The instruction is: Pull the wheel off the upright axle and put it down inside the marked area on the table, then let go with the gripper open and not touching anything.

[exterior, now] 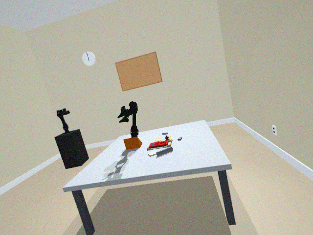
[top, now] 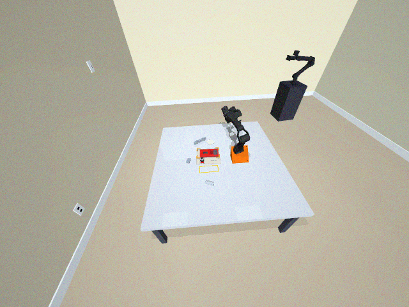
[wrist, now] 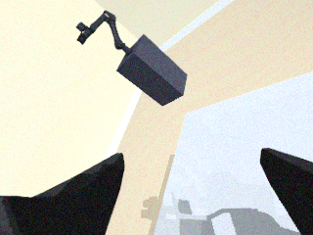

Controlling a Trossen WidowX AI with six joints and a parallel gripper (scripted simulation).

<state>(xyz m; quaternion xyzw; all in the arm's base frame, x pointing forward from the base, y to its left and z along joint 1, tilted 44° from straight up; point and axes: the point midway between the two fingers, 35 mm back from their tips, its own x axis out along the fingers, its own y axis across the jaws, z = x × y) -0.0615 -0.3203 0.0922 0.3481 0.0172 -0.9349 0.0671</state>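
Top view: arm [top: 238, 132] sits on its orange base [top: 239, 156], folded up and back. The gripper [top: 229, 112] is high over the far edge of the counter [top: 231, 198], well apart from the work area. Fingers stand wide apart with nothing between them; wrist view shows floor, a corner of the counter and the dark box with a second arm [wrist: 152, 69] between the tips.

The wheel [exterior: 166, 138] reads as the small dark part standing at one end of the red fixture board [exterior: 158, 144], apparently on its axle. It's too small to confirm seating or see the axle itself. In top view it's the dark speck at the board's near-left corner [top: 200, 160]. The marked area [top: 209, 169] is the yellow outline just beside the board on the near side, and it looks unoccupied.

Judgement: the approach hasn't started, and the step in hand is reach and align.

How to do it well:
- Swing the wrist round and bring the camera onto the board before descending; it currently points away from it.
- Come in from straight above the axle, with the fingers kept wide until they straddle the wheel rim.
- Clamp evenly and pull along the axle line. A sideways tug will likely bind or drag the board.
- Avoid the small grey parts [top: 209, 182] near the outline when carrying across.
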